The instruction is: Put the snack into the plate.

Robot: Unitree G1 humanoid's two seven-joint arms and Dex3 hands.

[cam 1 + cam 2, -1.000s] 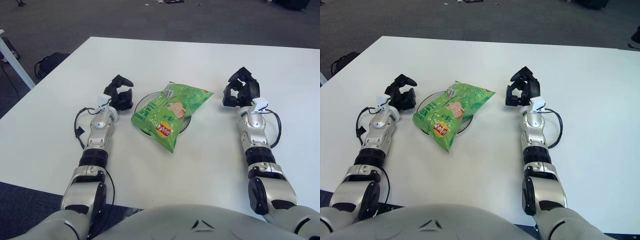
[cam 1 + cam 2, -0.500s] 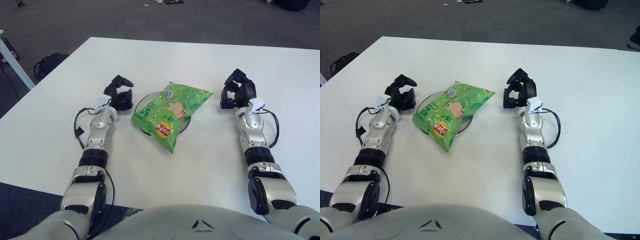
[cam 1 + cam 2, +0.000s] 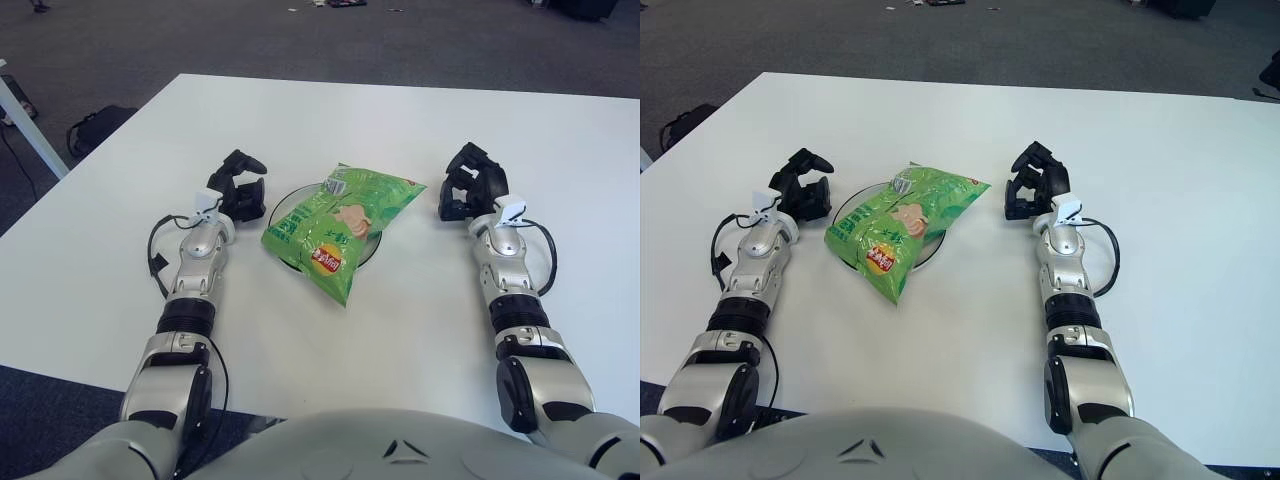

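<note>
**Snack already on the plate; both hands free of it**

The green snack bag (image 3: 342, 222) lies across the plate (image 3: 283, 207) near the middle of the worktop (image 3: 420, 130). It covers most of the dish, and its near end hangs over the rim toward the robot's edge, so placing looks essentially done, perhaps needing a nudge to centre it.

The left hand (image 3: 238, 189) shows just beside the plate's left rim, fingers loosely curled and grasping nothing. The right hand (image 3: 468, 186) shows near the bag's right corner but apart from it, its fingers curled too and holding nothing.

Wide bare surface stretches to the far edge and both side edges, giving either arm room to pull back.
</note>
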